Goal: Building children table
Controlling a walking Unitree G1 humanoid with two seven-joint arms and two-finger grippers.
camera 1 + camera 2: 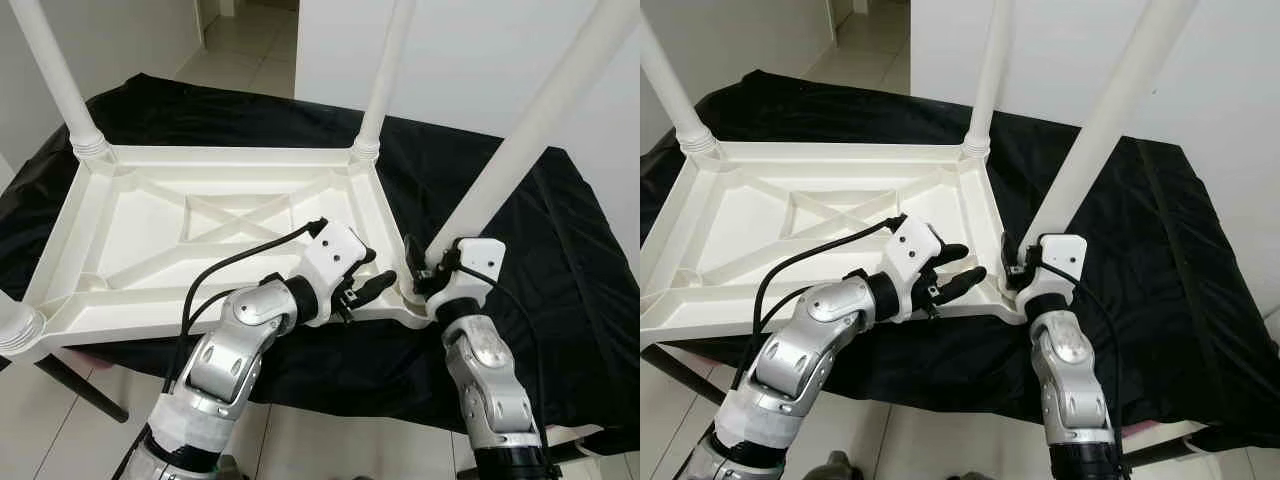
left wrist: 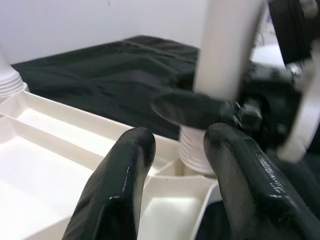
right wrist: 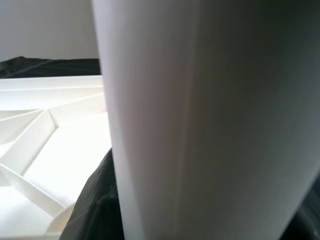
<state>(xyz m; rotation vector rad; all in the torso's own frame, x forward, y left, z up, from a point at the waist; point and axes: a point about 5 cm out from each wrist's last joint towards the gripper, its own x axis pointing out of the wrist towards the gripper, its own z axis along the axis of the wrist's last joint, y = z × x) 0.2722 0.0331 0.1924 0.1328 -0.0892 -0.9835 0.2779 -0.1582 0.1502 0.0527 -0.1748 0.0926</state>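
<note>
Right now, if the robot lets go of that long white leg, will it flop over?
Probably not. The leg looks stiff, and its ribbed end sits in the table top's corner socket. It leans, though, so it may wobble. The right gripper seems clamped around its base.

This looks like a room in a home. Pale floor tiles (image 1: 245, 45) run toward a doorway between plain white walls (image 1: 470, 60). A surface draped in black cloth (image 1: 560, 250) carries an upturned white plastic children's table (image 1: 150, 215), the sort of small furniture found in a household.
</note>
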